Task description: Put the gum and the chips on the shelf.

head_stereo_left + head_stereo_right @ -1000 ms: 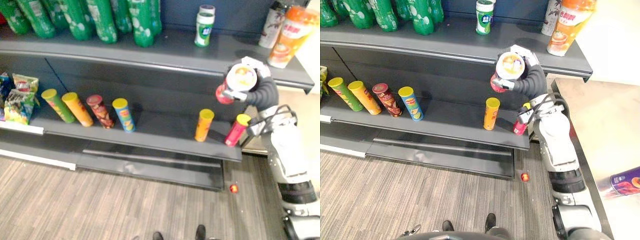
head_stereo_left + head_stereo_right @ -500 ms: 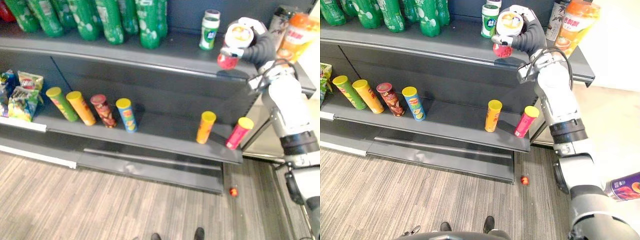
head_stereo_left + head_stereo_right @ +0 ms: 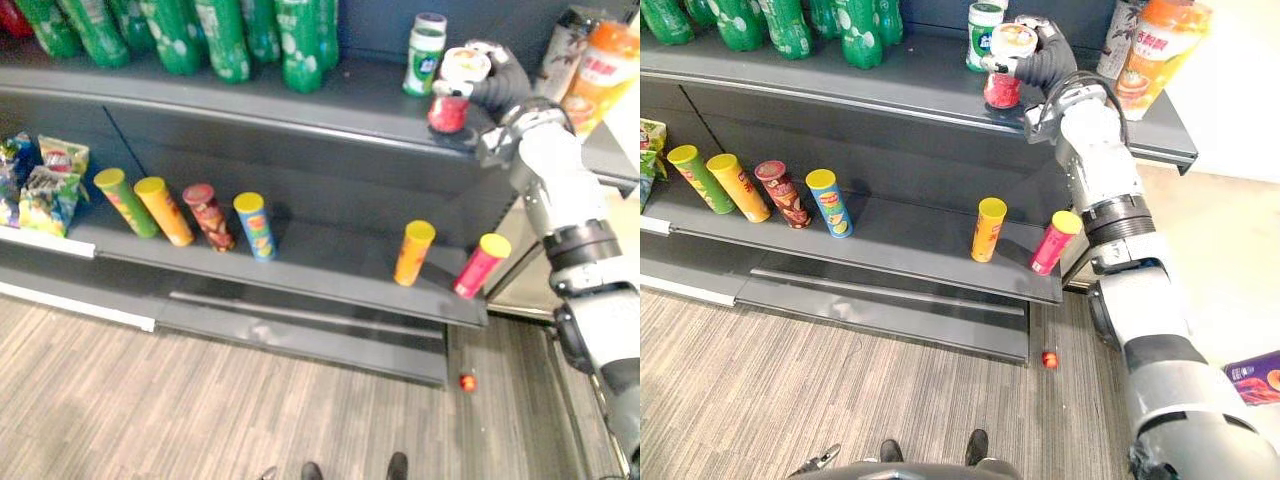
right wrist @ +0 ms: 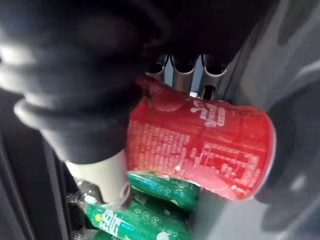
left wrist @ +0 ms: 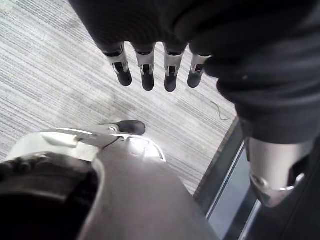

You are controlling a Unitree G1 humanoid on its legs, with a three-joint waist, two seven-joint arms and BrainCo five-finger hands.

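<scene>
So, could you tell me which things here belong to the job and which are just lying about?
Job: red can in the right hand; gum bottle beside it; upper shelf.
Lying about: green bottles; lower-shelf tubes; snack bags; orange bottle.
</scene>
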